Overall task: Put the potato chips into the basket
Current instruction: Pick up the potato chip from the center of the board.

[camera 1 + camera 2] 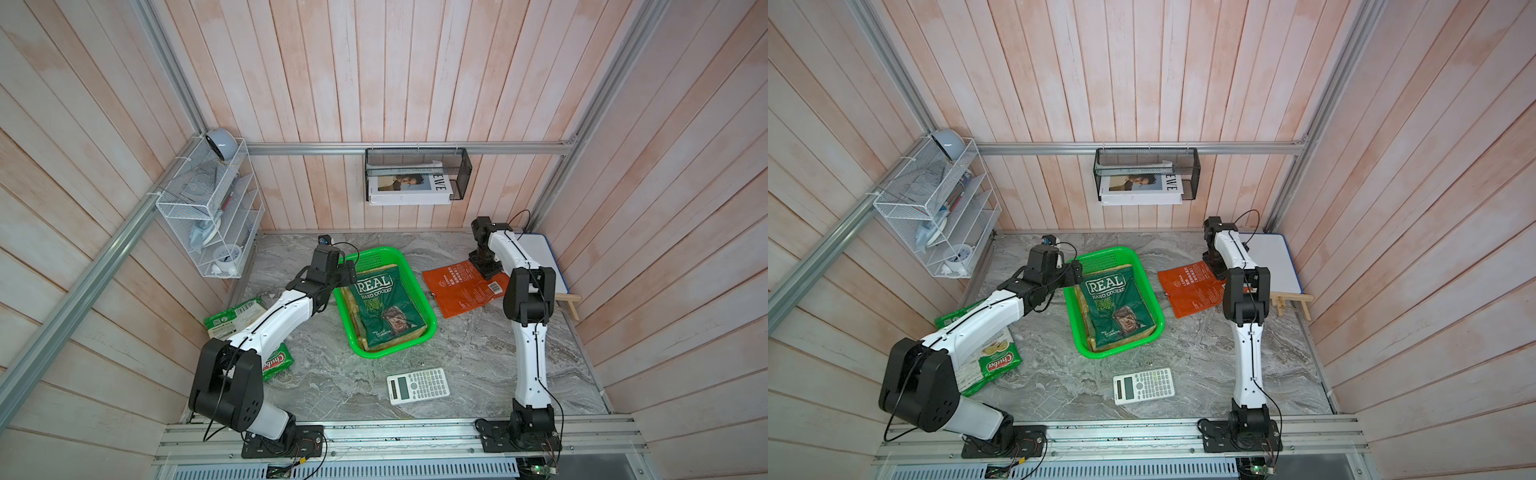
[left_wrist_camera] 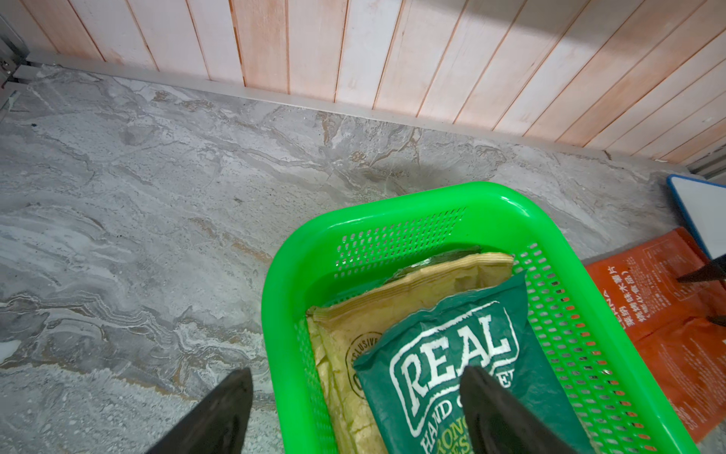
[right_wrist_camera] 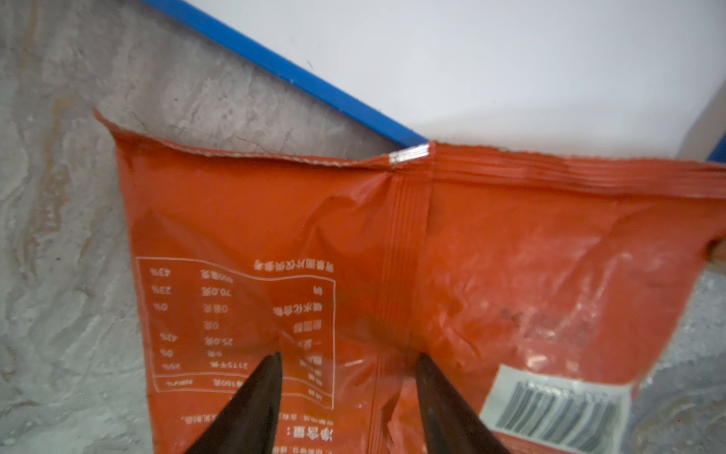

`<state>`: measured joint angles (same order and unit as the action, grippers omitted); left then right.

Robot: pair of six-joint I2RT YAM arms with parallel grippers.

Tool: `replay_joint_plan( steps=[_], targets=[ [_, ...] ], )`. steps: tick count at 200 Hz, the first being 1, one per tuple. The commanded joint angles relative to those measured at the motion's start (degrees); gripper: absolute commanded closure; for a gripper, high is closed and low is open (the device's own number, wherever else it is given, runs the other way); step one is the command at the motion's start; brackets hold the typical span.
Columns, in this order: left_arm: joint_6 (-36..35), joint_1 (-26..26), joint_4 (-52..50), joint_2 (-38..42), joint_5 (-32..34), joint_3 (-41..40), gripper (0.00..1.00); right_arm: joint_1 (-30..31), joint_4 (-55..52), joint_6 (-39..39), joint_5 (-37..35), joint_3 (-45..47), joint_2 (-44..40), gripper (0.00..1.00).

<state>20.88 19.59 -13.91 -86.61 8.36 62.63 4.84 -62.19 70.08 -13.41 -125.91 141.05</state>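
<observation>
1. My left gripper [image 2: 355, 371] hangs released, jaws wide. The glossy, perforated wall of the green basket [image 2: 393, 204] and parts of the bags inside it lie between the fingers.
2. Under one left finger, inside the basket, the crinkled dark green REAL bag [image 2: 451, 353] lies on a matte tan-gold bag [image 2: 432, 283].
3. My right gripper [image 3: 349, 355] has its jaws parted, both tips on the orange-red bag [image 3: 471, 236], which lies flat with its ribbed seam between them. The close view is soft, so I'd call it a touch, not a hold.
4. Just beyond those tips sits a smooth whiteboard [image 3: 510, 59] with a blue edge.
5. Behind the left jaws, the Chuba bag [image 1: 996, 361] and the beige-green bag [image 1: 232, 318] lie partly under the arm.
6. The table [image 2: 157, 196] is grey and veined like marble, and the walls [image 1: 374, 62] are pale pinkish planks.
</observation>
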Motion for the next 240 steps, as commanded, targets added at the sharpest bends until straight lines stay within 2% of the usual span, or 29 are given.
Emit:
replay_joint_plan(
  steps=[1, 29, 59, 88, 133, 164, 194, 240],
  targets=[
    [1.0, -1.5, 0.9, -0.7, -0.6, -1.4, 0.12, -0.5, 2.0, 3.2, 5.1, 5.1, 2.2, 0.43],
    [0.7, -3.2, 1.3, -0.7, -0.6, -2.4, 0.12, -0.1, 2.4, 5.4, 2.5, 6.0, 1.9, 0.49],
    [0.4, -6.0, 2.5, -0.6, -1.1, -4.1, 0.12, 0.0, 1.9, 7.0, -0.1, 6.5, 1.3, 0.62],
    [0.3, -8.6, 3.3, -0.3, -2.2, -4.7, 0.12, -0.4, 1.6, 6.9, 0.9, 6.4, 1.4, 0.72],
    [-1.0, -9.8, 2.3, 0.4, -2.2, -4.3, 0.12, -0.7, 0.5, 5.5, 3.0, 5.5, 1.5, 1.00],
    [-3.1, -9.8, 1.4, 0.4, -0.3, -3.5, 0.12, -0.6, -0.4, 3.4, 3.7, 2.8, 1.4, 1.00],
    [-2.7, -9.9, 1.4, -0.3, -0.3, -3.1, 0.12, -0.2, -2.3, -1.2, 1.3, 0.0, -1.1, 1.00],
    [-1.7, -9.9, 1.6, -0.2, -1.8, -2.8, 0.12, 1.1, -0.1, -5.0, -1.1, 7.3, -9.4, 1.00]
  ],
)
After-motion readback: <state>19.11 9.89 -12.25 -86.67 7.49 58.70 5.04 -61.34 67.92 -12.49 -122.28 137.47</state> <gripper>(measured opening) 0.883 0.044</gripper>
